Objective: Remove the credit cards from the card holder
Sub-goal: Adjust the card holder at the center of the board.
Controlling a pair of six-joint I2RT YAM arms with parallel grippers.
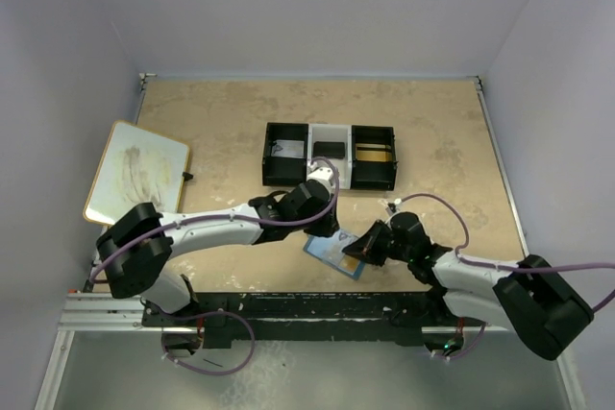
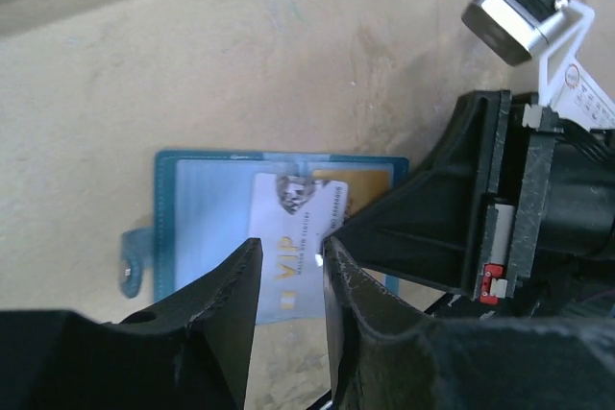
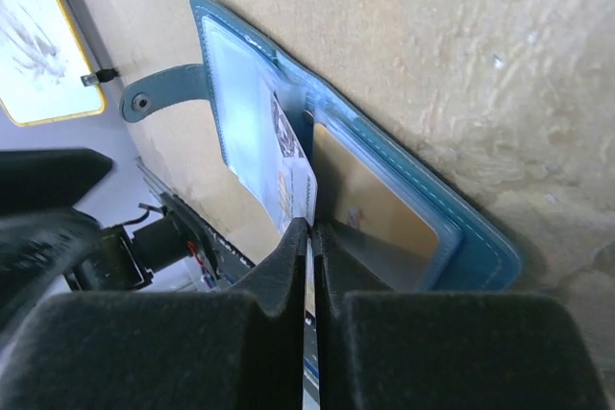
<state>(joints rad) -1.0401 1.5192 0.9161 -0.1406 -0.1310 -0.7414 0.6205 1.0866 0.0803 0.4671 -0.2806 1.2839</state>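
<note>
A small blue bifold wallet (image 1: 336, 254) lies open and flat on the tan tabletop (image 1: 211, 122) in the lower centre of the top view, between the two arms and well below the black-and-white compartment tray (image 1: 268, 156). Its snap tab (image 3: 159, 103) is splayed toward the upper left of the right wrist view. The right gripper (image 3: 309, 228) is closed on the edge of a thin pale grey-white card (image 2: 298, 237) printed "VIP". The card sits partly out of its lighter blue pocket, tilted across the wallet's fold. A thin gold-yellow card (image 3: 375, 208) is seated in the neighbouring pocket, under the clear window. The left gripper (image 2: 288, 256) hangs well above the wallet's far edge with a narrow gap between its fingers and nothing pinched. Neither finger presses on the wallet. The extraction looks to be at its first card. The main risk is that the wallet is not pinned down. In that case friction in the pocket could lift or drag the whole wallet along with the card. The grip is on a sliver of edge, so the card could slip out or bend if pulled at an angle. The two grippers are also very close together, and a careless move could knock them into each other.
</note>
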